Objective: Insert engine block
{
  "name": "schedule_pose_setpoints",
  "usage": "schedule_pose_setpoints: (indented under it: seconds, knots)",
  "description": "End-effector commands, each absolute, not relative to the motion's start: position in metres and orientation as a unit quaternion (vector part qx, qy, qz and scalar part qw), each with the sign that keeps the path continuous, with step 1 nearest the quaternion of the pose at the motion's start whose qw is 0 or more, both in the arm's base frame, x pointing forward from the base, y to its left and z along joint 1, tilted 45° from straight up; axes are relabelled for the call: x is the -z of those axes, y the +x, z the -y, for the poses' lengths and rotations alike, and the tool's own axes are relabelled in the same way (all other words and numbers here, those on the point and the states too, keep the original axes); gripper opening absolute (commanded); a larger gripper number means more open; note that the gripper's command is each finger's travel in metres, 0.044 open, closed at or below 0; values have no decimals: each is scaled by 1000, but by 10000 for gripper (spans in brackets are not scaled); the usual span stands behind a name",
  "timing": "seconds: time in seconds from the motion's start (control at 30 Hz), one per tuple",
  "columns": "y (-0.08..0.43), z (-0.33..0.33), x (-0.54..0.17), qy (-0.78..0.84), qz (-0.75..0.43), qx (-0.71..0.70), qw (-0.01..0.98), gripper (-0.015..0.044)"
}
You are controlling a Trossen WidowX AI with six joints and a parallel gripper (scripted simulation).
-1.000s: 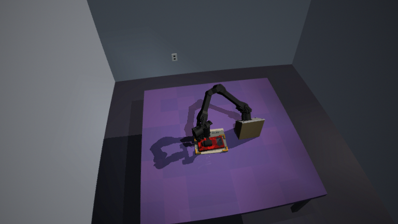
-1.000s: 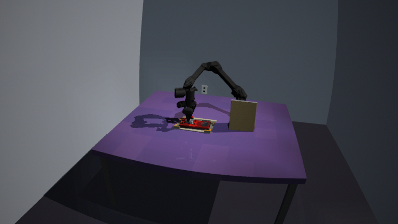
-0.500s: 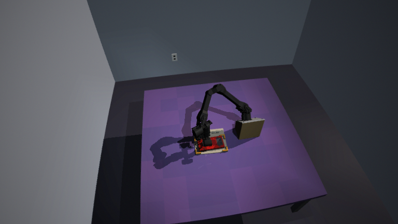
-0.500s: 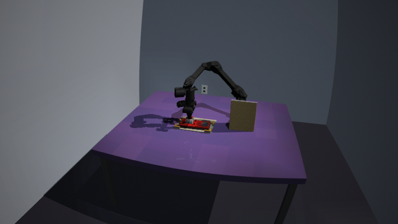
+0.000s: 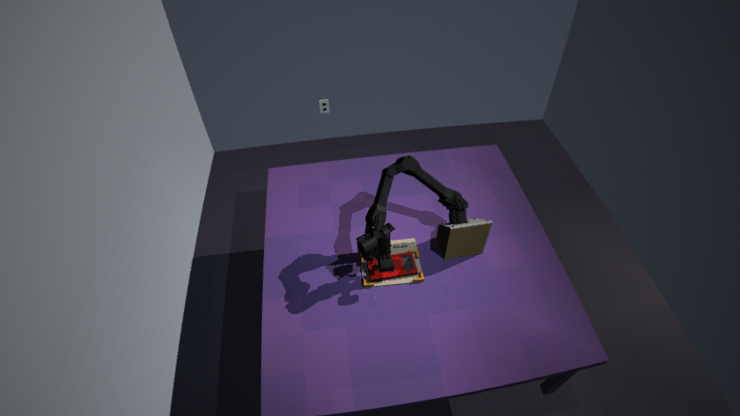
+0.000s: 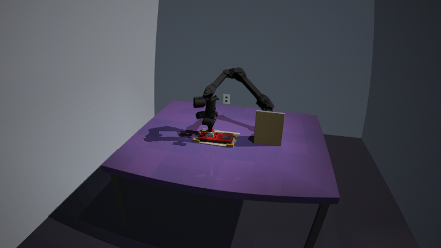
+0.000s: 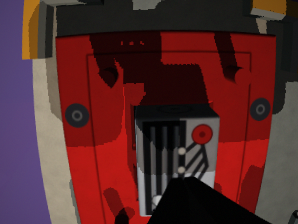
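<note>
The red car body (image 5: 401, 271) (image 6: 219, 139) (image 7: 95, 162) lies flat in a beige fixture with orange corners. The engine block (image 6: 209, 134) (image 7: 165, 135), silver with dark stripes and a red round mark, sits upright in the car body's opening. In the wrist view its dark end face shows, so its top stands above the red surface; how deep it sits, I cannot tell. My gripper (image 6: 210, 130) (image 7: 181, 187) is shut and empty, its fingertips together over the block's top. Whether they touch it is unclear. The slot and rib cannot be made out.
The beige fixture (image 5: 406, 242) (image 6: 214, 143) (image 7: 44, 110) surrounds the car body, with raised orange corner pieces (image 7: 31, 30) near its edges. The arm's base stands behind an upright tan panel (image 5: 464, 240) (image 6: 269, 127) to the right on the purple table (image 5: 383, 347) (image 6: 221, 172).
</note>
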State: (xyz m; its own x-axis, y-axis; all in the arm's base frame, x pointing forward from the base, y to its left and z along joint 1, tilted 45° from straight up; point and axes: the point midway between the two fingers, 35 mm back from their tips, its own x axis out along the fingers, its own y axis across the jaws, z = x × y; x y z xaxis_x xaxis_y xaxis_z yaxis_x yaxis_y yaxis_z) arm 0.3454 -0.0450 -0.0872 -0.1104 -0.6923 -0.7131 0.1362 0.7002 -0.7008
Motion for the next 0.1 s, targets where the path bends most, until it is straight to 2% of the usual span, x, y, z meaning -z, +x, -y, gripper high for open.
schedule_pose_setpoints:
  seconds: [0.0,0.07]
  knots:
    - [345,45,87,-207,-669,327,634,0]
    - [345,45,87,-206,-669,328,634,0]
